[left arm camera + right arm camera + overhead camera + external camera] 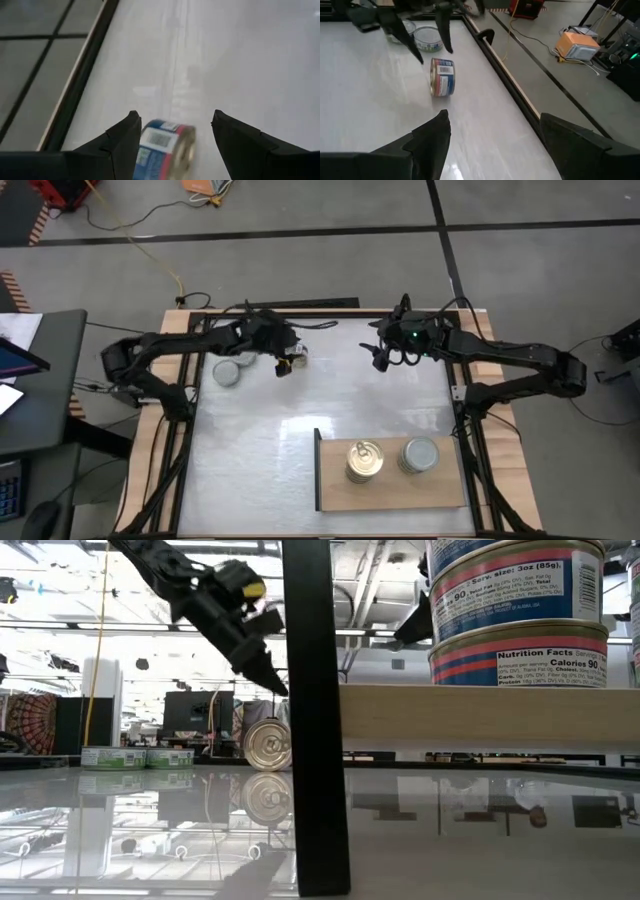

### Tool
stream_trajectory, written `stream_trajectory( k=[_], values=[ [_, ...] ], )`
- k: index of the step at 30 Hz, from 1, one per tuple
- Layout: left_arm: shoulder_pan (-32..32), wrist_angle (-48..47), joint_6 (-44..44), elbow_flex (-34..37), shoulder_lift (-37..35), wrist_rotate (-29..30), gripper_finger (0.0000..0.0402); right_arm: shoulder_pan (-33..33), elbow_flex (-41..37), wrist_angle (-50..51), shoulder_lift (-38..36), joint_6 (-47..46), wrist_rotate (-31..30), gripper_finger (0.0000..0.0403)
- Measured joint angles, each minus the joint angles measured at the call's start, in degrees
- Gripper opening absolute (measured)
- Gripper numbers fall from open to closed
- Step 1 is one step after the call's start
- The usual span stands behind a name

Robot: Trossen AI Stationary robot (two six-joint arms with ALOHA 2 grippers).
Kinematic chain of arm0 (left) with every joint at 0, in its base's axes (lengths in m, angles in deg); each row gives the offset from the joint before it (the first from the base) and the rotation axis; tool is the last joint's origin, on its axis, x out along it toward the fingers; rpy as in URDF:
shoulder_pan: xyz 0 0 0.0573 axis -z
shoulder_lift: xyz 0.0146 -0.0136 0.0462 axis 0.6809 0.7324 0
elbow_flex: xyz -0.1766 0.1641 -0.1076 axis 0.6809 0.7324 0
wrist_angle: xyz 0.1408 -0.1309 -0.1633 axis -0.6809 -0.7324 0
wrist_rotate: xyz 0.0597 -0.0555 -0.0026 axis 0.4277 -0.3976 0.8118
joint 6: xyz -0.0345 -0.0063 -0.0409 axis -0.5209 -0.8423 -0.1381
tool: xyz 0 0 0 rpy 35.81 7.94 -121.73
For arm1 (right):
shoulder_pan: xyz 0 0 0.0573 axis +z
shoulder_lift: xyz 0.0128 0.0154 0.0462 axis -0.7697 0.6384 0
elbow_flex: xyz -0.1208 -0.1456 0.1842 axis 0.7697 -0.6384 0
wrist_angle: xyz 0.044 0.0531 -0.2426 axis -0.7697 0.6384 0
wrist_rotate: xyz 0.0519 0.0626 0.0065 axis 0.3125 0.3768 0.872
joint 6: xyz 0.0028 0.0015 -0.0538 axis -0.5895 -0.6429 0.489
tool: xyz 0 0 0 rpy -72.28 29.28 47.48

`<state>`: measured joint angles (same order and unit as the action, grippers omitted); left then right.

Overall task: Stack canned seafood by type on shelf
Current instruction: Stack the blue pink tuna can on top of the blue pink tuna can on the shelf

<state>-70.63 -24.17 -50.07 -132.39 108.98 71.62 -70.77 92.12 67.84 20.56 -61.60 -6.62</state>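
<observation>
A blue-and-red labelled can (442, 77) lies on its side on the table near the far left, its gold lid (267, 745) facing the near edge. My left gripper (434, 54) hangs open just above it, fingers to either side and apart from it; the can (162, 152) shows beyond those fingers. Two flat cans (427, 39) lie further left. On the shelf (390, 495) at the near right stand a gold-lidded stack (365, 460) and a silver-lidded stack (420, 455). My right gripper (382, 358) hovers open over the far middle, holding nothing.
A dark upright edge (315, 720) borders the shelf's left side. The table's dark frame rail (505, 65) runs along the far edge close to the tipped can. The white tabletop (300, 420) between the arms and the shelf holds nothing.
</observation>
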Motion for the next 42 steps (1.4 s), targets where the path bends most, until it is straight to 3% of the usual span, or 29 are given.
stream_trajectory(
  k=[9,16,29,32,38,42],
  values=[
    [-3.00,-7.86,5.89,-7.54,9.88,-9.78,0.0236,0.99,0.00,0.16,0.02,0.12,0.02,0.0331],
    [-3.85,-10.09,11.98,-8.74,13.21,-8.13,0.0233,1.70,0.00,0.16,0.03,0.22,0.03,0.0331],
    [-1.14,-16.83,9.39,-8.63,12.38,-8.05,0.0170,1.68,-0.02,0.13,0.04,0.20,0.04,0.0331],
    [0.73,-16.72,7.18,-8.61,11.67,-6.20,0.0165,1.68,-0.02,0.13,0.04,0.20,0.04,0.0331],
    [3.44,-18.58,-0.16,-9.71,7.37,5.91,0.0174,1.68,-0.02,0.13,0.04,-0.21,0.07,0.0331],
    [3.24,-23.40,-6.32,-9.77,3.89,6.66,0.0195,1.68,-0.02,0.12,0.04,-0.21,0.26,0.0331]
  ],
)
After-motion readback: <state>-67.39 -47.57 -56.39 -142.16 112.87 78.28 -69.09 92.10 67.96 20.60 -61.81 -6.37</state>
